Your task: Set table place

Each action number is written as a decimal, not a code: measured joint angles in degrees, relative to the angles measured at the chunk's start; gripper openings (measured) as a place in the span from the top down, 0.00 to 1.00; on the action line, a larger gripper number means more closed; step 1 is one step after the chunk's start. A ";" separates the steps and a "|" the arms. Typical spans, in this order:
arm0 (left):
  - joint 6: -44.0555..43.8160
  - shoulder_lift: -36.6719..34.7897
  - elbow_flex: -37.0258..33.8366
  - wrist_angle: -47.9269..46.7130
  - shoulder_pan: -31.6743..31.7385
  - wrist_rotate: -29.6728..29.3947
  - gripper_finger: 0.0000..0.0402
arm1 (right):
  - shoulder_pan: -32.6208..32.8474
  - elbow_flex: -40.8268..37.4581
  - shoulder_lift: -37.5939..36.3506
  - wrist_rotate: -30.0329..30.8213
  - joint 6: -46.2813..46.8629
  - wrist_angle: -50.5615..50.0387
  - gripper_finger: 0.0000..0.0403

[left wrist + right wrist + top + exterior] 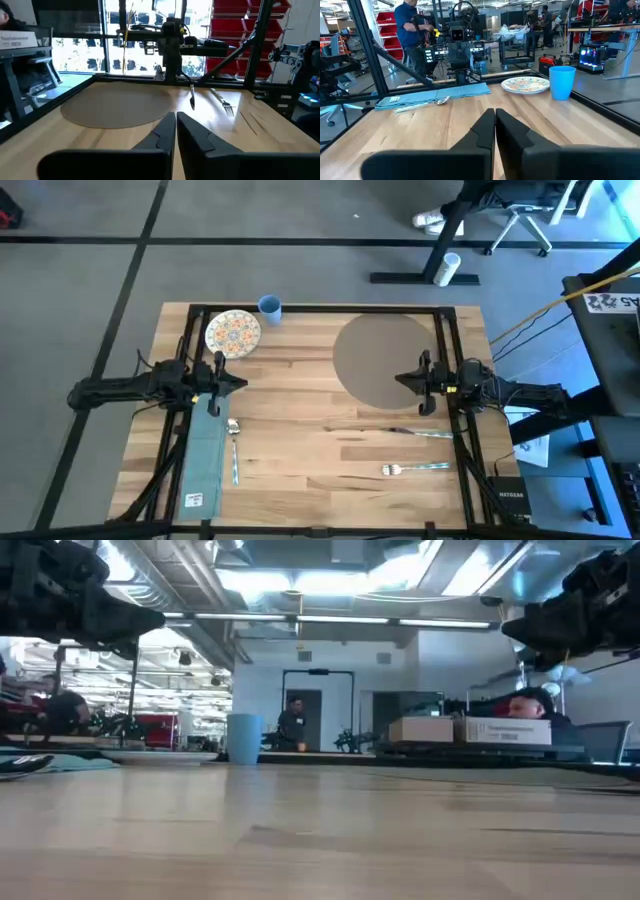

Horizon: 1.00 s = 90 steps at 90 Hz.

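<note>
A light-wood butcher-block table with a black metal frame is filling the overhead view, with one dark robot arm reaching in from each side.

The left gripper is hovering over the left part of the table, pointing toward the middle. Its two fingers are pressed together with nothing between them. The right gripper is facing it from the opposite side, sitting over the near edge of the placemat, and its fingers are likewise closed on nothing. The two grippers are well apart.

The large round grey-brown placemat is lying flat on the far right part of the table, with nothing resting on it.

At the far left corner, a small colourful patterned plate is sitting beside a blue cup, which is standing upright just at the far edge. A long teal napkin is stretching along the left side of the table, partly beneath the left arm. A spoon is lying just beside the napkin's inner edge.

On the near right part of the table, a knife is lying crosswise, and a fork is lying nearer the front edge, roughly parallel to it.

In the room beyond the table, a person in a blue top is standing among shelving and equipment.
</note>
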 joint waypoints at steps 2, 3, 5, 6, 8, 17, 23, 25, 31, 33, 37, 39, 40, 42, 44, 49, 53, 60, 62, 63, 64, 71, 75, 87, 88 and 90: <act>0.02 0.01 -0.01 -0.01 0.00 0.01 1.00 | 0.00 -0.01 0.01 -0.01 0.01 0.00 1.00; 0.02 0.01 0.00 -0.01 0.00 0.02 1.00 | 0.00 0.00 0.01 -0.02 0.00 0.01 1.00; 0.02 0.02 0.00 0.00 -0.01 0.01 1.00 | 0.00 -0.01 0.01 -0.01 0.01 0.01 1.00; 0.01 0.02 0.00 0.00 -0.01 0.00 1.00 | 0.00 -0.01 0.00 0.00 0.01 0.00 1.00; 0.01 0.00 -0.01 0.00 0.00 0.02 1.00 | 0.01 0.00 0.00 -0.01 0.01 0.01 1.00; 0.02 0.00 -0.02 0.00 0.00 0.02 1.00 | 0.01 -0.01 0.01 -0.01 0.01 0.00 1.00; 0.02 0.02 -0.02 0.00 0.00 0.00 1.00 | 0.00 0.01 0.00 0.00 0.01 0.01 1.00; 0.02 0.02 0.00 0.00 0.00 0.00 1.00 | 0.00 -0.01 0.02 -0.02 -0.01 0.00 1.00; 0.02 0.02 0.00 0.00 0.00 0.02 1.00 | 0.00 0.01 0.00 -0.02 -0.01 0.00 1.00; 0.02 0.00 0.00 0.00 -0.02 0.00 1.00 | 0.00 0.01 0.02 -0.02 -0.01 0.00 1.00; 0.00 0.01 0.00 0.00 0.00 0.00 1.00 | 0.01 0.00 0.00 -0.02 0.00 0.00 1.00; -0.01 0.00 0.00 0.00 0.00 0.00 1.00 | 0.00 0.01 0.00 0.00 -0.01 0.02 1.00; 0.01 0.00 0.00 0.00 0.00 0.00 1.00 | 0.01 -0.01 0.00 -0.01 0.01 0.02 1.00; 0.01 0.02 0.00 0.00 -0.01 0.00 1.00 | 0.00 -0.01 0.00 0.00 -0.01 0.00 1.00; -0.01 0.00 -0.02 0.00 -0.02 0.02 1.00 | 0.01 -0.01 0.01 0.00 0.01 0.02 1.00; -0.01 0.00 0.00 0.00 0.00 0.00 1.00 | 0.01 0.00 0.00 0.00 0.01 0.00 1.00; -0.48 0.02 -0.02 0.04 -0.02 0.02 1.00 | 0.00 -0.01 0.01 -0.01 0.01 0.02 1.00; -5.48 0.00 -0.02 0.11 -0.02 -0.03 1.00 | 0.02 0.00 0.02 -0.02 0.01 0.00 1.00; -6.68 0.01 -0.03 0.23 -0.01 -0.30 1.00 | 0.00 0.00 0.01 -0.01 -0.01 0.01 1.00; -7.23 0.02 -0.04 0.33 0.02 -0.58 1.00 | 0.00 0.00 0.01 -0.02 -0.01 0.02 1.00; -7.77 0.02 -0.06 0.42 0.07 -0.95 1.00 | 0.00 0.00 0.00 -0.02 -0.01 0.02 1.00; -10.80 0.02 -0.06 1.18 0.18 -3.79 1.00 | 0.02 0.00 0.01 -0.02 0.00 0.00 1.00; -12.02 0.00 -0.06 1.88 0.16 -4.32 1.00 | 0.02 -0.01 0.00 -0.02 0.01 0.02 1.00; -15.04 0.02 -0.06 1.11 0.16 -4.90 1.00 | 0.01 0.01 0.00 -0.02 0.01 0.00 1.00; -15.51 0.02 -0.06 1.07 0.16 -4.90 1.00 | 0.00 0.00 0.00 -0.02 0.01 0.00 1.00; -16.01 0.02 -0.06 1.12 0.13 -4.90 1.00 | 0.01 0.00 0.00 -0.02 -0.01 0.00 1.00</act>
